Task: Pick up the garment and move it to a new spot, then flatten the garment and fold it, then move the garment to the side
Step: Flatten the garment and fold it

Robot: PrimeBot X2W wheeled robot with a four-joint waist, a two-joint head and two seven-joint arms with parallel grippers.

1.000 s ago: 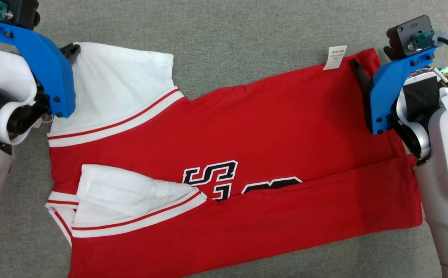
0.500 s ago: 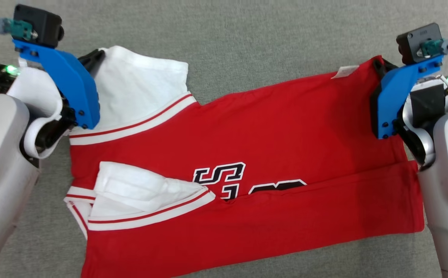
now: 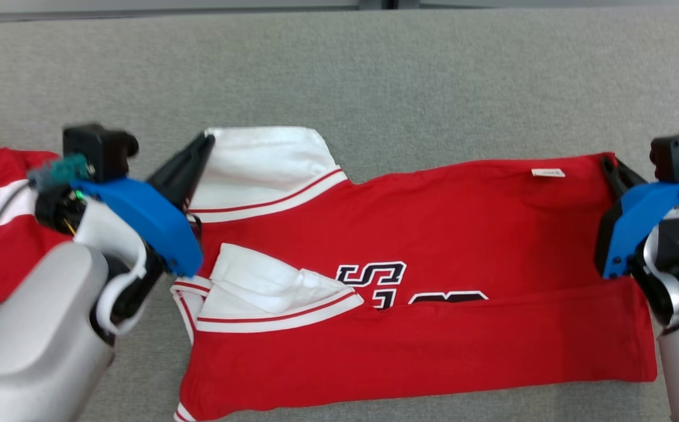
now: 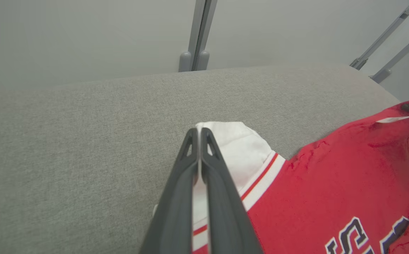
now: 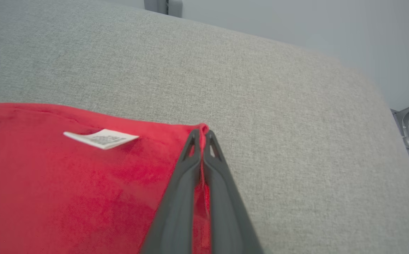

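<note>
Fold in hand: both far corners pinched.
Red, white-sleeved jersey garment (image 3: 462, 228) lies centred on the grey cloth tabletop (image 3: 433, 70); left gripper (image 3: 203, 142) clamps its far sleeve, right gripper (image 3: 606, 162) its far-right hem corner. Next, probably: draw both evenly nearward.

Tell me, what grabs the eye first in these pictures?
A bright red T-shirt with white sleeves and bold black lettering lies spread across the grey cloth table, its near edge folded up over the letters. The left gripper pinches the far white sleeve and the right gripper pinches the far red corner, both shut on cloth.
</note>
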